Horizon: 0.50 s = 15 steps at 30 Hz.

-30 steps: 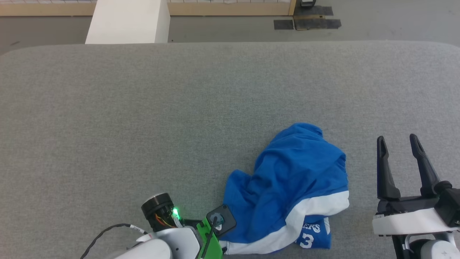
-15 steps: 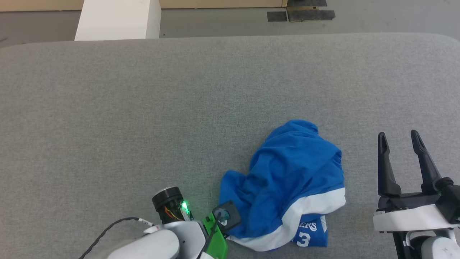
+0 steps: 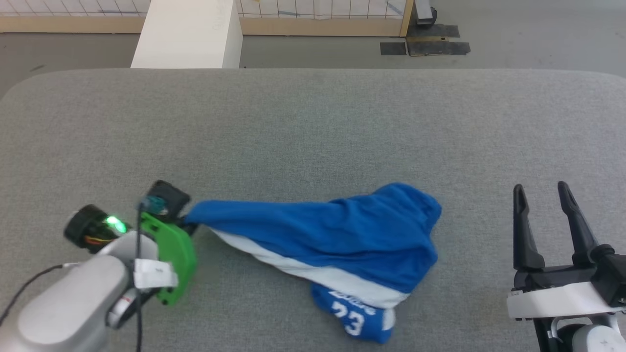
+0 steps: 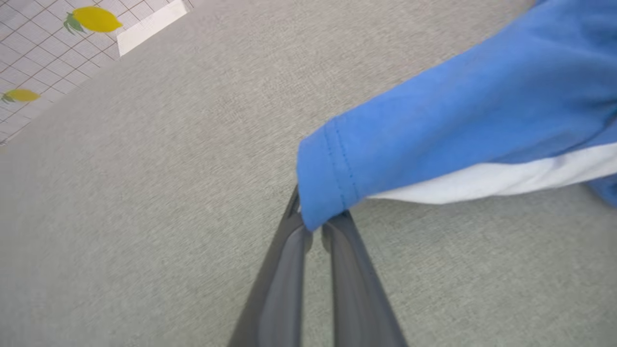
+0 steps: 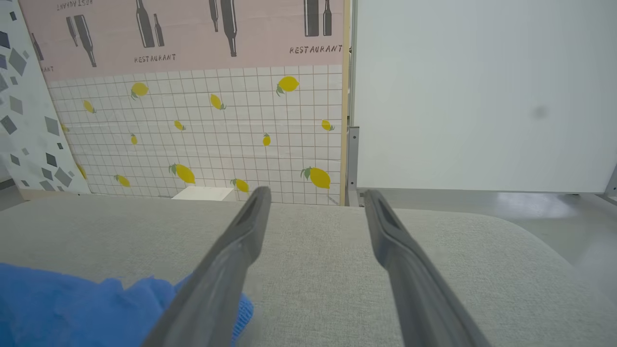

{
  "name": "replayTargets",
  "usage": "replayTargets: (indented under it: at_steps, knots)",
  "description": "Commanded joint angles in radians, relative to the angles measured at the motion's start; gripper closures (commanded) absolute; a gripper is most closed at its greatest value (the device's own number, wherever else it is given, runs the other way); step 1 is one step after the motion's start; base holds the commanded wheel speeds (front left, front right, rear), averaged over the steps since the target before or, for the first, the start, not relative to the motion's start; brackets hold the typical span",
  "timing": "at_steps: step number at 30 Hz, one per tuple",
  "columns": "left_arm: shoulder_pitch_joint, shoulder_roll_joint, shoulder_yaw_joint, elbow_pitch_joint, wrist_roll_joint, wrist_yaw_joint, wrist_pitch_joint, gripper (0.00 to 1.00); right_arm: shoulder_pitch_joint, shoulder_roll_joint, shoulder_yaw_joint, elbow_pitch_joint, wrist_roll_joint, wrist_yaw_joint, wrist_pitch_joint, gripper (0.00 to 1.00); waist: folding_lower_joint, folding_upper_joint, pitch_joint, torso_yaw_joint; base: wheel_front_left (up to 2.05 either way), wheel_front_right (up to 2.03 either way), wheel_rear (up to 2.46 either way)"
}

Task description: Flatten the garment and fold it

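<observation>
Left claw: my left claw (image 4: pixel 315 226) is closed tight, its two long dark fingers pinching a stitched corner of the small royal-blue soft garment (image 3: pixel 342 234) with white trim bands.
Hidden there: in the head view the cloth and my green wrist bracket (image 3: pixel 171 249) cover the fingertips; that corner is held clear of the surface.
Garment: stretched from my pinch at the left to a rumpled heap right of the middle, on the grey fabric table top (image 3: pixel 293 122), near its front edge.
Print: the white number 23 (image 3: pixel 348 318) reads clearly; the lettering above it is too blurred.
Right claw: my right claw (image 3: pixel 540 188) has its fingers spread and holds nothing, well apart from the garment.
Right wrist view: one finger hides part of the blue heap; the frame edge cuts off the rest.
</observation>
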Motion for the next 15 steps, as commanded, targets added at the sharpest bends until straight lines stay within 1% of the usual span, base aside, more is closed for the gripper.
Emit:
replayTargets:
  at_steps: [1, 3, 5, 7, 8, 9, 12, 15]
  knots:
    - [0.008, 0.015, 0.009, 0.031, -0.008, 0.01, -0.005, 1.0, 0.006, 0.0, 0.006, 0.003, -0.007, -0.002, -0.006, 0.0, -0.0001, 0.0, 0.002, -0.003, 0.0, 0.0, 0.0]
    - [0.02, 0.017, 0.032, 0.078, -0.04, 0.019, -0.018, 1.0, 0.004, 0.0, 0.01, 0.005, -0.009, -0.002, -0.006, 0.0, -0.0001, 0.0, 0.005, -0.008, 0.0, 0.0, 0.0]
    - [0.032, 0.02, 0.033, 0.128, -0.05, 0.019, -0.021, 1.0, 0.004, 0.0, 0.012, 0.009, -0.01, -0.002, -0.006, 0.0, -0.0001, 0.0, 0.006, -0.015, 0.0, 0.0, 0.0]
    - [0.046, 0.011, 0.033, 0.169, -0.059, 0.015, -0.037, 1.0, 0.006, 0.0, 0.015, 0.013, -0.011, -0.002, -0.006, 0.0, -0.0001, 0.0, 0.003, -0.023, 0.0, 0.0, 0.0]
    - [0.053, 0.001, 0.034, 0.184, -0.062, 0.016, -0.053, 0.71, 0.009, 0.0, 0.015, 0.016, -0.011, -0.002, -0.006, 0.0, -0.0001, 0.0, -0.002, -0.024, 0.0, 0.0, 0.0]
    - [0.057, -0.012, 0.035, 0.191, -0.059, 0.019, -0.077, 0.0, 0.015, 0.0, 0.012, 0.019, -0.011, -0.002, -0.006, 0.0, -0.0001, 0.0, -0.012, -0.021, 0.0, 0.0, 0.0]
    - [0.075, -0.039, 0.031, 0.197, -0.043, 0.025, -0.143, 0.0, 0.036, 0.0, 0.003, 0.029, -0.011, -0.002, -0.006, 0.0, -0.0001, 0.0, -0.048, -0.008, 0.0, 0.0, 0.0]
    - [0.099, -0.06, 0.045, 0.17, -0.03, 0.052, -0.234, 0.0, 0.046, 0.0, -0.007, 0.026, -0.019, -0.002, -0.006, 0.0, -0.0001, 0.0, -0.09, 0.015, 0.0, 0.0, 0.0]
